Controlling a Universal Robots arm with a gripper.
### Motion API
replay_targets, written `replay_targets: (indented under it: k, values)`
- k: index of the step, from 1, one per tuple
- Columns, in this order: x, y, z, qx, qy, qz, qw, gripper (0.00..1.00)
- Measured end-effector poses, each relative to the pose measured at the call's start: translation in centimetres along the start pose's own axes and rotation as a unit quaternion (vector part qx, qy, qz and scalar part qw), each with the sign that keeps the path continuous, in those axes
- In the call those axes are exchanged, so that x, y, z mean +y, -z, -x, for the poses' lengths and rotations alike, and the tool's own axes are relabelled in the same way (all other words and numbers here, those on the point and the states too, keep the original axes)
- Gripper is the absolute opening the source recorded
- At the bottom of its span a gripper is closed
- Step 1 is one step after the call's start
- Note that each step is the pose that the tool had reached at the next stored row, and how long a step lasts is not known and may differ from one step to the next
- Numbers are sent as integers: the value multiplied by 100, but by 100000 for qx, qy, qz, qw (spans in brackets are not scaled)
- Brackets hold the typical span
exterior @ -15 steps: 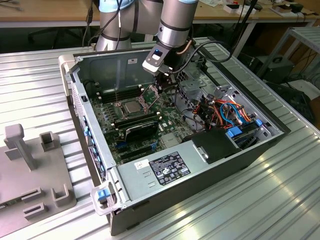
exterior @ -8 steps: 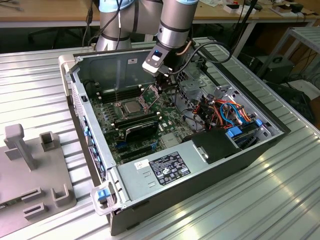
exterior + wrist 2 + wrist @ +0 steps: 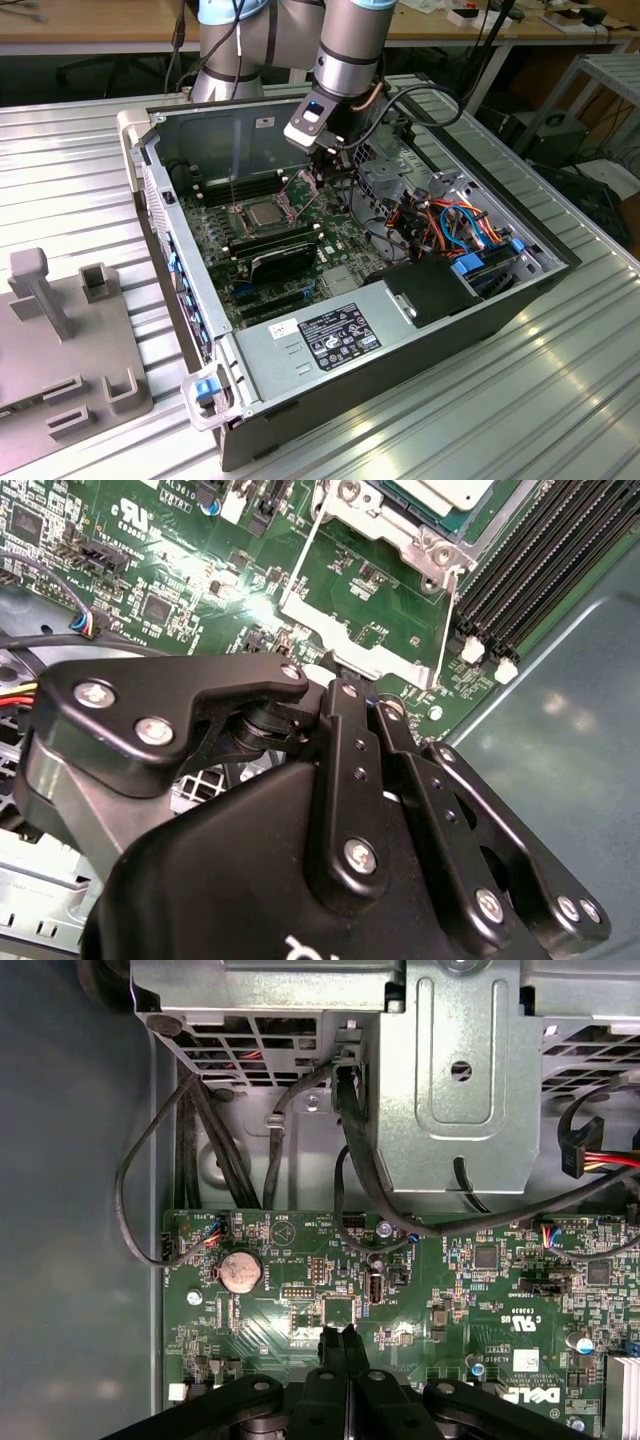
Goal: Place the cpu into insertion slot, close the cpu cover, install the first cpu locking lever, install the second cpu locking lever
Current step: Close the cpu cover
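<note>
The cpu (image 3: 257, 213) lies flat in the insertion slot (image 3: 243, 222) on the green motherboard, its silvery top showing; the second wrist view catches its corner (image 3: 440, 488) inside the slot's metal rim (image 3: 400, 535). The cpu cover (image 3: 298, 190) stands raised on its hinge beside the slot, and the board shows through its window. In the second wrist view my gripper (image 3: 362, 692) sits right at the free edge of the cover (image 3: 350, 655); I cannot tell whether it touches. My gripper (image 3: 322, 172) is shut with nothing between the fingers, as the first wrist view (image 3: 343, 1338) also shows.
Everything sits inside an open computer case (image 3: 150, 190) with tall walls. Black memory slots (image 3: 540, 550) run beside the socket. A metal drive cage (image 3: 450, 1080) and loose cables (image 3: 450, 225) crowd one side, a power supply (image 3: 330, 335) another. A grey fixture (image 3: 70, 330) stands at the exterior view's left.
</note>
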State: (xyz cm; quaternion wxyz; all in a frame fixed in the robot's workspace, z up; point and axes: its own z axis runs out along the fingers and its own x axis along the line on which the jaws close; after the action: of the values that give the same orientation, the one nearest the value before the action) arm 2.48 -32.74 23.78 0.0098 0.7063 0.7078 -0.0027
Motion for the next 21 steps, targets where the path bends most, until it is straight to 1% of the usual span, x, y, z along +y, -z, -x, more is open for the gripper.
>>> replay_targets:
  k: [5, 14, 21]
  values:
    - [-55, 1, 0, -1, -1, -3, 100000, 11]
    - [-103, 1, 0, 0, 0, -1, 100000, 11]
    - [-159, 2, 0, 0, -1, -3, 100000, 11]
